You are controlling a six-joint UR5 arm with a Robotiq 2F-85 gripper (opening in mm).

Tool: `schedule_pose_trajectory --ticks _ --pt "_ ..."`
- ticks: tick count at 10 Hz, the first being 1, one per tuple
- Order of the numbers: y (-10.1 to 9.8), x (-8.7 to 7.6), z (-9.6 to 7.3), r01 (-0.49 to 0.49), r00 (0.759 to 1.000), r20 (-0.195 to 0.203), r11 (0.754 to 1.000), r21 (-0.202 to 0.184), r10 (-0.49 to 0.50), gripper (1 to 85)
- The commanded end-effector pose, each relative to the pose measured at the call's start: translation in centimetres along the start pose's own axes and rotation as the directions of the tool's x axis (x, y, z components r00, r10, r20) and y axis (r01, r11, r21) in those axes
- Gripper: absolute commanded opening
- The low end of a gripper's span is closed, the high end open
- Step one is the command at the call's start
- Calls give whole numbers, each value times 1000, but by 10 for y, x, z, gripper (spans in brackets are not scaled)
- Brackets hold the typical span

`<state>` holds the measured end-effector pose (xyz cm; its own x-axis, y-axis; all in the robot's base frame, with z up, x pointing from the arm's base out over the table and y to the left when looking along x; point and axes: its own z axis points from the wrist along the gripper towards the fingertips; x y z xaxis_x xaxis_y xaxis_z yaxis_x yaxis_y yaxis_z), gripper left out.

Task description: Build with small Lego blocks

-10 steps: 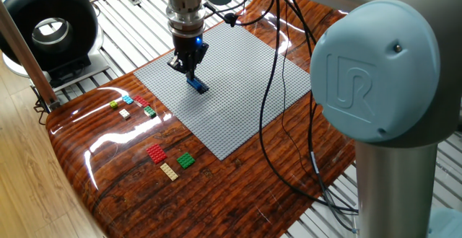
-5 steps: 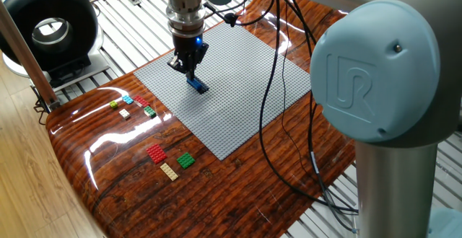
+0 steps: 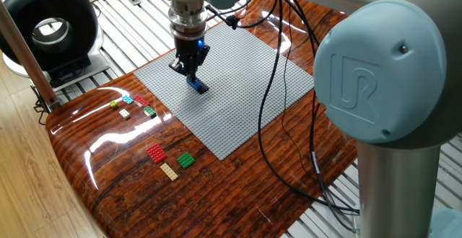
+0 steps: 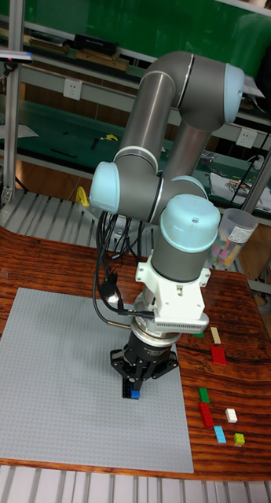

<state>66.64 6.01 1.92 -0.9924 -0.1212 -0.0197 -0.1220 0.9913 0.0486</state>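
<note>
I have the black two-finger gripper [image 3: 190, 71] pointing straight down over the large grey studded baseplate [image 3: 238, 101], its fingertips drawn in narrow on a small blue Lego brick [image 3: 196, 86] that sits on the plate. In the tall fixed view the same gripper [image 4: 136, 387] shows the brick [image 4: 135, 395] right at its tips, with the plate [image 4: 64, 377] under it. From these angles I cannot tell whether the pads actually clamp the brick or only rest on top of it. I judge the vertical pose is there so the brick's underside seats squarely onto the studs, and pressing needs force straight down.

The brick lies toward the plate's left corner region in the fixed view, well inside its edges, which leaves free studs around it for further building.

Beyond the plate, on the glossy wood-grain table [image 3: 115, 187], the spare bricks wait in two loose groups, I judge so the arm can pick them without disturbing the build. Just off the plate's near-left edge is a cluster of tiny pieces [image 3: 132, 106] in yellow-green, light blue, red, white and green. Nearer the table's front edge lie a flat red brick [image 3: 157, 153], a tan brick [image 3: 169, 171] and a green brick [image 3: 186, 160], near one another. Black cables [image 3: 278, 122] trail across the plate's far side.
</note>
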Motion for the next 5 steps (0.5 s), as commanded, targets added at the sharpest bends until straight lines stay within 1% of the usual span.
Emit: schedule_pose_trajectory --ticks 1,2,4,5 --pt "0 1 -4 -17 1000 -5 1000 -4 17 10" --pt "-1 1 -5 -17 1000 -5 1000 -3 17 10" --pt "-7 4 -9 -8 1000 -26 1000 13 8 10" --pt "-7 4 -9 -9 1000 -24 1000 13 10 10"
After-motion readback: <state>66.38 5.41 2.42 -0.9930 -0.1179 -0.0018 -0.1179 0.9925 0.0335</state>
